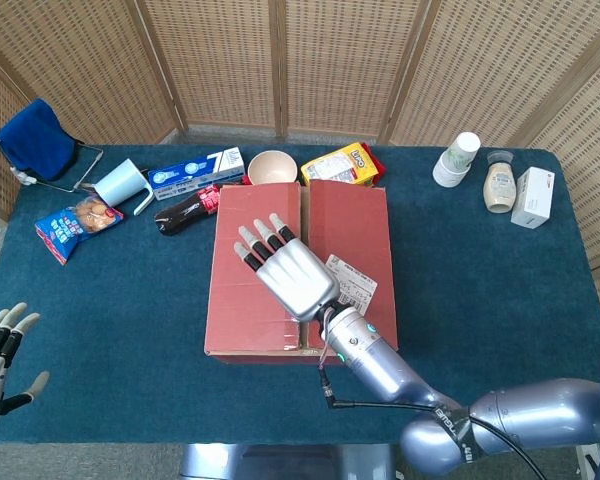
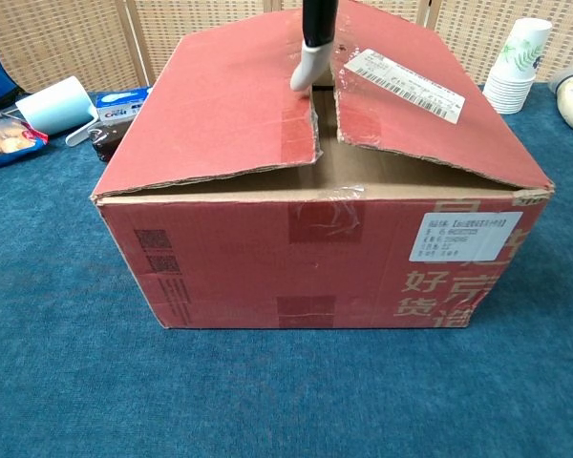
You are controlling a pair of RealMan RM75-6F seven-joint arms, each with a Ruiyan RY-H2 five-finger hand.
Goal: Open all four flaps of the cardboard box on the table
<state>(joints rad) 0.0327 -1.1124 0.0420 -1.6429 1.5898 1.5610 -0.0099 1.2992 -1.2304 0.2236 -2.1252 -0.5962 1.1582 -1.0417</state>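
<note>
Box: we find the cardboard box at bench centre, top flaps down, seam slightly parted.
Right hand: spread flat over the left flap, holding nothing.
Left hand: idle at eight o'clock, empty.
Progress: no flap opened; all four remain.

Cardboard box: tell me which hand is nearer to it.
Right. The right hand is spread over the cardboard box top by the flap seam; the left hand is off at the table's near left edge.
</note>
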